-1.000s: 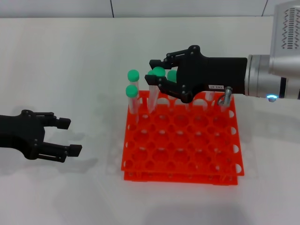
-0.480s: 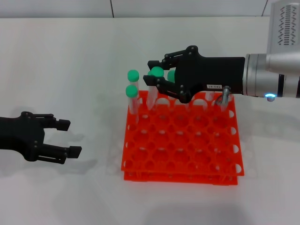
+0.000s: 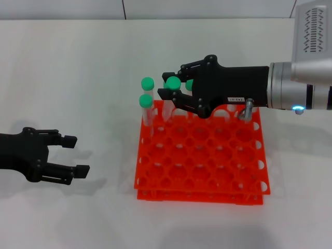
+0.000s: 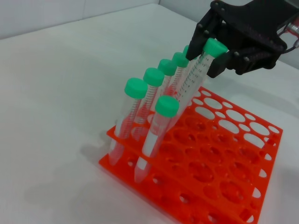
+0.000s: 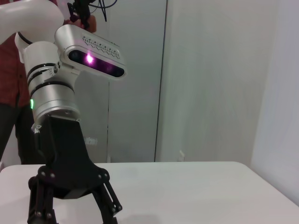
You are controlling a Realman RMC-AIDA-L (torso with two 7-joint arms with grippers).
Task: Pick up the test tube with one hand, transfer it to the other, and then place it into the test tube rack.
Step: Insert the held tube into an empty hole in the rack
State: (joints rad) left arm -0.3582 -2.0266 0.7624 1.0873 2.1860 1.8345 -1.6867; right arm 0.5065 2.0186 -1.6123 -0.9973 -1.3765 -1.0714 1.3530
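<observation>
Right gripper (image 3: 167, 95) pinches the test tube (image 4: 195, 77) (tilted) over the test tube rack (image 3: 202, 155) — crowding neighbours, it could snag; left gripper (image 3: 71, 154) spread, idle.

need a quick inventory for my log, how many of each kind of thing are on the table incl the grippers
test tube held in right gripper: 1
other green-capped tubes in the rack: 5 clear to see, possibly one more behind the gripper
test tube rack: 1
grippers, counting the left gripper: 2
total: 9
</observation>
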